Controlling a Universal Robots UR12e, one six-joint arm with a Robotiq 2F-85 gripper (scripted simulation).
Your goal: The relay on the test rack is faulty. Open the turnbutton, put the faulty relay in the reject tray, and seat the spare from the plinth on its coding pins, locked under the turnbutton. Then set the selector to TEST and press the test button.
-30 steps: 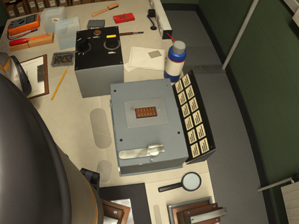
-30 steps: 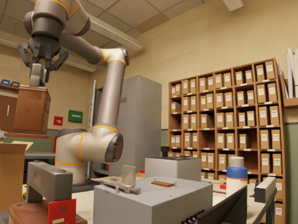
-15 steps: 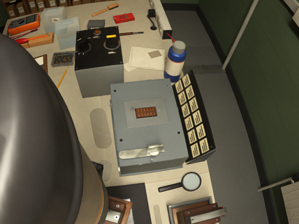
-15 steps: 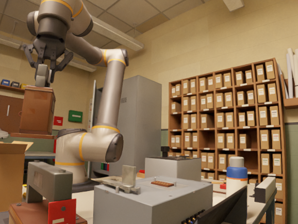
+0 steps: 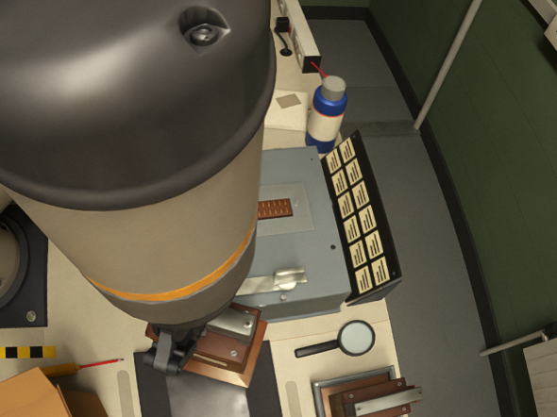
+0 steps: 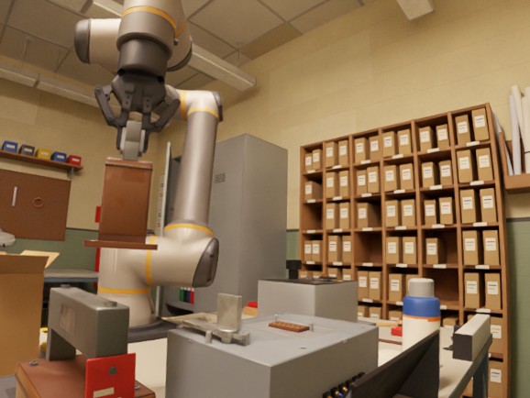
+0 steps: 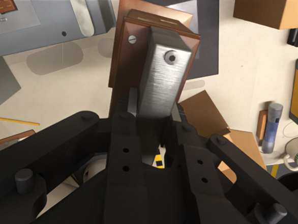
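Note:
The spare relay (image 6: 124, 201), a brown block with a wide base flange and a grey metal handle (image 7: 162, 79), hangs by that handle in my closed gripper (image 6: 133, 137), high over the bench to the left of the grey test rack (image 6: 275, 353). The rack's top shows a brown pin socket (image 5: 274, 208), uncovered. The silver turnbutton (image 5: 278, 279) sits at the rack's near edge, swung aside of the socket. The other relay (image 5: 377, 398) lies in the metal-rimmed reject tray (image 5: 353, 377).
A cardboard box (image 7: 264, 12) sits near the dark plinth mat (image 5: 207, 391). A spray bottle (image 5: 326, 115), a magnifier (image 5: 349, 339) and a tilted label panel (image 5: 361, 217) surround the rack. My arm's wrist (image 5: 127, 141) blocks the bench's upper left in the side camera.

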